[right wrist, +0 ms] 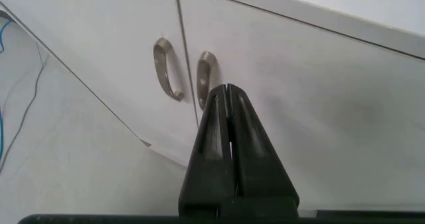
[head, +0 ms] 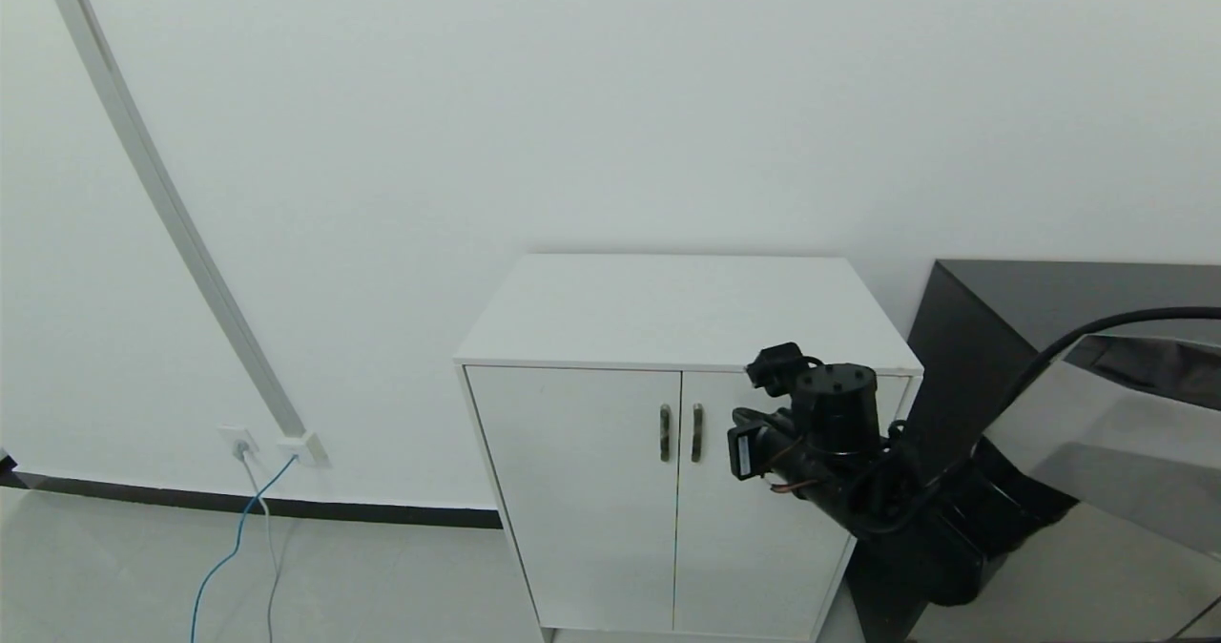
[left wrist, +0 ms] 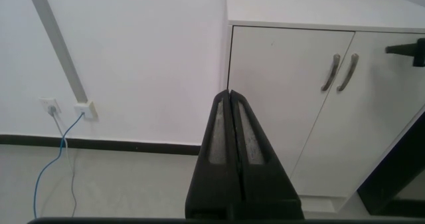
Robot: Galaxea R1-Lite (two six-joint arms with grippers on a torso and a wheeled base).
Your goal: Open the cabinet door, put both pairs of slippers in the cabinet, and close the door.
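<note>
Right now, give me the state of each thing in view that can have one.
Left cabinet door: shut.
Right cabinet door: shut.
Left gripper: shut, holding nothing.
Right gripper: shut, holding nothing, close to the right door's handle.
Wall socket: a plug in it.

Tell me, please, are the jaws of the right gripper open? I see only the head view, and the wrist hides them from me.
Observer: No. In the right wrist view the right gripper has its jaws shut together.
Operator: Which handle is it at?
Observer: Its tip is just in front of the right door's handle; I cannot tell if it touches.
Operator: And the left arm?
Observer: The left gripper has its jaws shut and is held apart from the cabinet, not touching it.
</note>
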